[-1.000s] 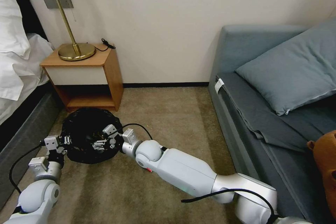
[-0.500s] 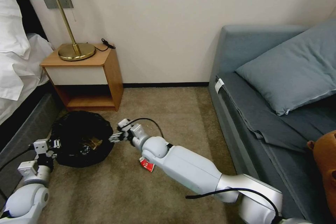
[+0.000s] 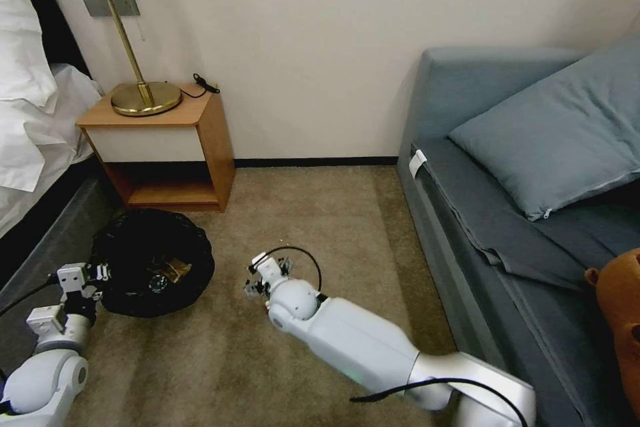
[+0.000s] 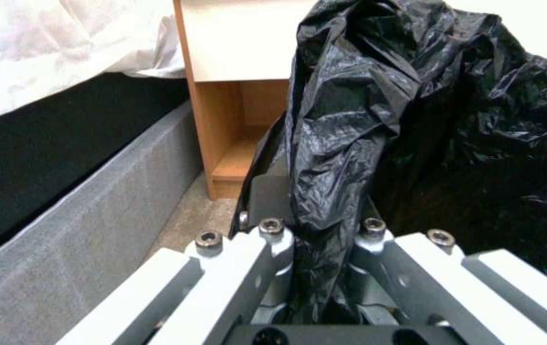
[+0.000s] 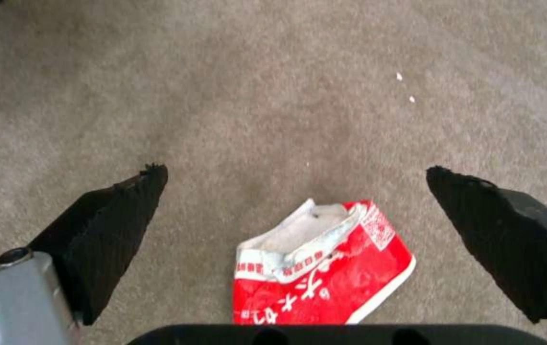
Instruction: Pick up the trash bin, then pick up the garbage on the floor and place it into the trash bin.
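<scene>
My right gripper [image 3: 257, 283] has left the trash bin [image 3: 152, 260] — a second ago it was over the bin's mouth at the lower left of the frame; now it sits at centre bottom of the head view, over bare carpet, jaws spread wide. The bin has drifted slightly left with my left gripper [image 3: 90, 275], which stays clamped on its black bag liner [image 4: 331, 143].

A gold-brown scrap [image 3: 175, 269] lies inside the bin, so I judge the last drop done and the next pick begun.

Right wrist view gives what the head view cannot: the red-and-white packet [image 5: 324, 268] lies flat on the carpet between the open pads [image 5: 113, 225], touching neither; from the head camera my own forearm hides it. Left wrist view confirms the jaws pinch a fold of liner, with the nightstand [image 4: 241, 96] just beyond and the bed base [image 4: 75, 201] alongside.
</scene>
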Motion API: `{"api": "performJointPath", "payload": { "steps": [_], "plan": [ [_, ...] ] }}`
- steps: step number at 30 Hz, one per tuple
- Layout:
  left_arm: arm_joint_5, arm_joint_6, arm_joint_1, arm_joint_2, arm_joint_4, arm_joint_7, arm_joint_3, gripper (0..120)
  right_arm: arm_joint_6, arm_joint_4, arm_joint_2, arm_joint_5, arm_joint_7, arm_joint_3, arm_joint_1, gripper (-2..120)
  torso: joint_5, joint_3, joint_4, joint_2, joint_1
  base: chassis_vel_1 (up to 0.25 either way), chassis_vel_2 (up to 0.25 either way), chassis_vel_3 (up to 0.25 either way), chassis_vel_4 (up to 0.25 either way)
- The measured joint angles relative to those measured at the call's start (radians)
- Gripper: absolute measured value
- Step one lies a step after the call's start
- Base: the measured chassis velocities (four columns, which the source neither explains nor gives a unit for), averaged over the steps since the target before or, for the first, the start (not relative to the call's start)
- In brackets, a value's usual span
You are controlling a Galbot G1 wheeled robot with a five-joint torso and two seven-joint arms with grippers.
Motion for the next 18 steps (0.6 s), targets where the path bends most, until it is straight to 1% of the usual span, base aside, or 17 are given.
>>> {"api": "performJointPath", "payload": {
  "steps": [6,9,12,15,18],
  "plan": [
    [0.003,0.001,0.002,-0.002,0.002,0.000,0.004,4,0.010,-0.044,0.024,-0.026,0.019,-0.001,-0.014,100,0.0000,0.000,0.0002,0.000,0.000,0.000,0.000,0.000,0.000],
    [0.004,0.001,0.000,-0.003,0.004,0.000,0.005,4,0.033,-0.080,0.034,-0.048,0.014,0.004,-0.022,100,0.0000,0.000,0.0000,0.000,0.000,0.000,0.000,0.000,0.000],
    [0.004,0.001,-0.001,-0.003,0.005,0.000,0.006,4,0.052,-0.109,0.037,-0.062,-0.006,0.014,-0.029,100,0.0000,0.000,-0.0001,0.000,0.000,0.000,0.000,0.000,0.000],
    [0.004,0.001,0.000,-0.003,0.005,0.000,0.006,4,0.093,-0.161,0.041,-0.092,-0.050,0.032,-0.037,100,0.0000,0.000,0.0000,0.000,0.000,0.000,0.000,0.000,0.000],
    [0.004,0.001,0.001,-0.004,0.004,0.000,0.007,4,0.106,-0.179,0.043,-0.104,-0.072,0.043,-0.040,100,0.0000,0.000,-0.0001,0.000,0.000,0.000,0.000,0.000,0.000]
  ]
}}
